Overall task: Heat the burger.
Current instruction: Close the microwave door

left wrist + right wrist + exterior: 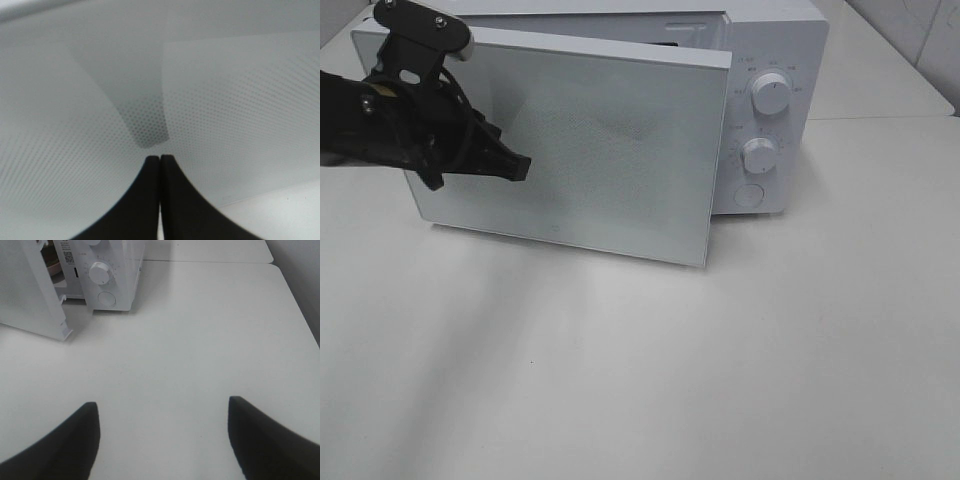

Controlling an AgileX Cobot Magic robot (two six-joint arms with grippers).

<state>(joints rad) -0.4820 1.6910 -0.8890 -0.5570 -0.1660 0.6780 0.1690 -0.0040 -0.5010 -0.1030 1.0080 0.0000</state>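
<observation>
1. Because the door (610,150) of the microwave (775,35) stands partly ajar, the left gripper (517,165) is set against its outer face. Its fingers are clenched together on nothing, likely to push the door shut rather than grasp it. The left wrist view gives only the dotted door panel, close up and blurred.
2. The door's right edge stands off the oven front, leaving a narrow gap into the cavity.
3. The burger (50,262) is hard to make out. In the right wrist view a brown sliver shows through that gap, so I judge it sits inside the oven. The high view hides it behind the door.
4. The two knobs (770,95) and the round button (748,195) stand right of the door, their markings too small to read.
5. The right gripper (161,404), released and spread wide, hovers over bare tabletop (720,380) well apart from the oven, probably clear of the door's swing. The high view does not show it.
</observation>
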